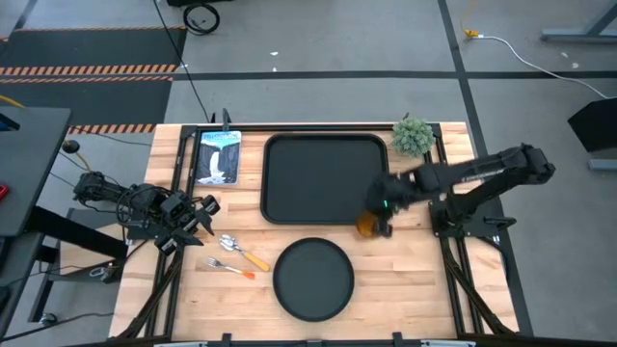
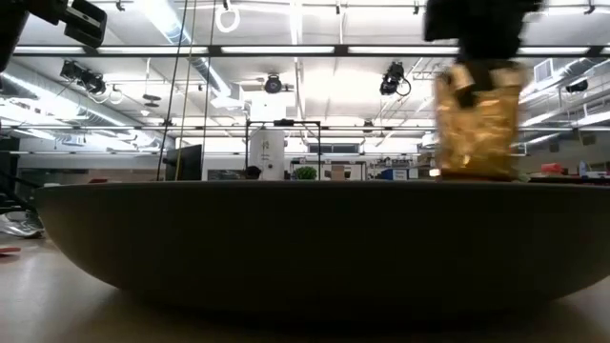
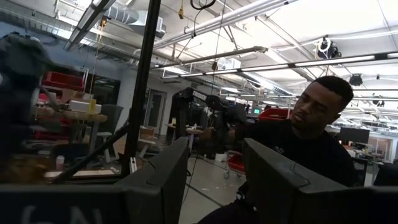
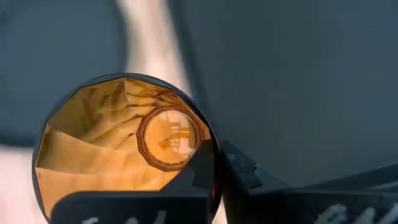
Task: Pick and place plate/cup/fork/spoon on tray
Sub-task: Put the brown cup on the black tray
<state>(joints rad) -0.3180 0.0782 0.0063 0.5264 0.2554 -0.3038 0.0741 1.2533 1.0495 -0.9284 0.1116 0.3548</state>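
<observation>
The right arm reaches in from the right edge of the tabletop, and the right gripper (image 1: 374, 220) is clamped on the rim of the amber cup (image 1: 366, 225), at the tray's (image 1: 289, 178) front right corner. The gripper hides part of the cup. The left arm rests folded near the left edge; its gripper (image 3: 214, 180) has the fingers apart. The plate (image 1: 313, 280) lies at the front edge, with the fork (image 1: 229, 265) and the spoon (image 1: 243, 252) beside it.

Non-task items on desk (image 1: 405, 289)
Blue-and-white picture card (image 1: 218, 157) lies flat near far left corner; small green plant (image 1: 413, 136) stands near far right corner; person (image 3: 292, 155) visible beyond desk.
</observation>
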